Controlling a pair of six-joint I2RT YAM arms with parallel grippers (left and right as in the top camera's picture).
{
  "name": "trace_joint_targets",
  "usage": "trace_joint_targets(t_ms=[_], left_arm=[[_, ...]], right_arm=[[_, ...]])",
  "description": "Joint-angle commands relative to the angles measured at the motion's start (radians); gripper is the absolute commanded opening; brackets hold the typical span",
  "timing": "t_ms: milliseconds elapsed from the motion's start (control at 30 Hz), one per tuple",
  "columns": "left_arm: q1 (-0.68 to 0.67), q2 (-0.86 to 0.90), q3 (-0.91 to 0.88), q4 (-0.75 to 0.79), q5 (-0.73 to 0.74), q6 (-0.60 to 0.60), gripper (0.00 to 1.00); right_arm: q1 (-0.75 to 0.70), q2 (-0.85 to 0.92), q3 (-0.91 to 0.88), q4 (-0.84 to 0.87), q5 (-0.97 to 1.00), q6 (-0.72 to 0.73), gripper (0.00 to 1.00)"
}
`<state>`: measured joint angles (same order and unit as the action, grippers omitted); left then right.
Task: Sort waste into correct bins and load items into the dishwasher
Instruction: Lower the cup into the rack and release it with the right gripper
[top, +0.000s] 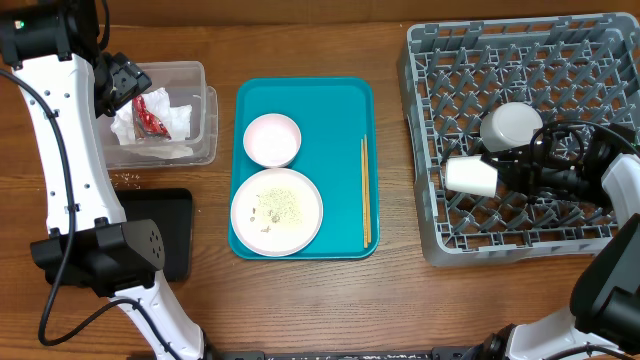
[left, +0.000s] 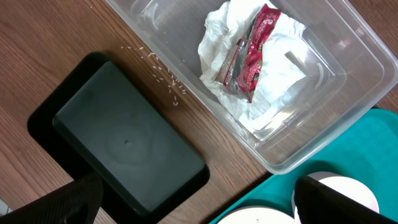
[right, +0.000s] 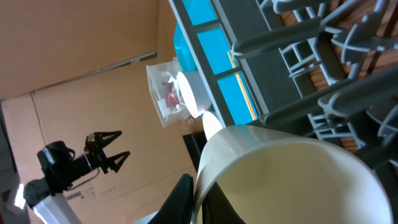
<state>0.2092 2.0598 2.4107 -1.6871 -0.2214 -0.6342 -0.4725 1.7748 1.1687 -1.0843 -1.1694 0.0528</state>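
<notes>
Wooden table (top: 400, 300) carries teal tray (top: 340, 130), grey rack (top: 500, 245); cardboard (right: 74, 50) beyond.

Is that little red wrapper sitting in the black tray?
No. The red wrapper lies on crumpled napkins inside the clear tub, which stands beside the black tray.

Black tray (top: 176, 215) half under the left arm (top: 70, 170) — small white bowl (right: 292, 180) cut off at the bottom edge
</notes>
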Motion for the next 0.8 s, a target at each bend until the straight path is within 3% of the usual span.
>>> trace_joint_targets(t_ms=[0,100,333,767], left_arm=[[-0.007,-0.009,-0.002,-0.002,-0.014,-0.017,1.0],[-0.007,-0.01,-0.002,-0.002,-0.014,-0.017,1.0],[-0.007,-0.01,-0.002,-0.002,-0.014,-0.017,1.0],[-0.007,-0.009,-0.002,-0.002,-0.014,-0.017,1.0]], right_arm=[[-0.008,0.001,-0.004,0.008,0.043,-0.009,0.07],[-0.007,0.001,-0.004,0.008,0.038,-0.009,0.1],[-0.003,0.001,-0.004,-0.008,-0.191,-0.035,0.04],[0.023,0.001,-0.005,-0.02,-0.018,-0.035,0.06]])
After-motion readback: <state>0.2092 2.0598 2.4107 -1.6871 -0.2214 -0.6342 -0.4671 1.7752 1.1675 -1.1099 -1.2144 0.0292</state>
